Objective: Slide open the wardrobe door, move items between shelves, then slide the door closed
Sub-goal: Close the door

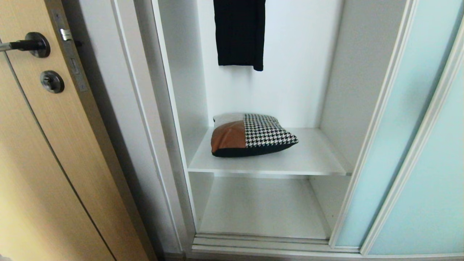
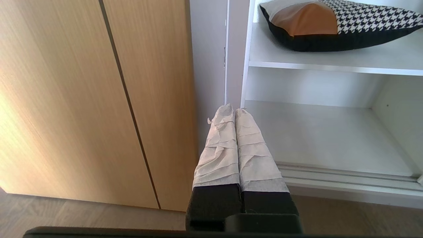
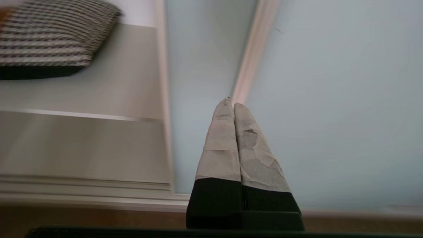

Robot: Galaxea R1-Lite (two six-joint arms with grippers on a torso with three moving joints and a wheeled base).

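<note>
Above the square patchwork cushion [image 1: 250, 136], a black hanging garment [image 1: 239, 32] was cut off above; the left gripper [image 2: 235, 110] and right gripper [image 3: 230, 103] were closed and empty.

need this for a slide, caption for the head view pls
Open wardrobe: patchwork cushion on the upper shelf, black garment hanging above, sliding wardrobe door pushed right.

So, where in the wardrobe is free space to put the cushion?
The lower shelf is bare from wall to wall. On the upper shelf, the strip right of the cushion and along the front edge is free. Above, the hanging black garment narrows the passage.
</note>
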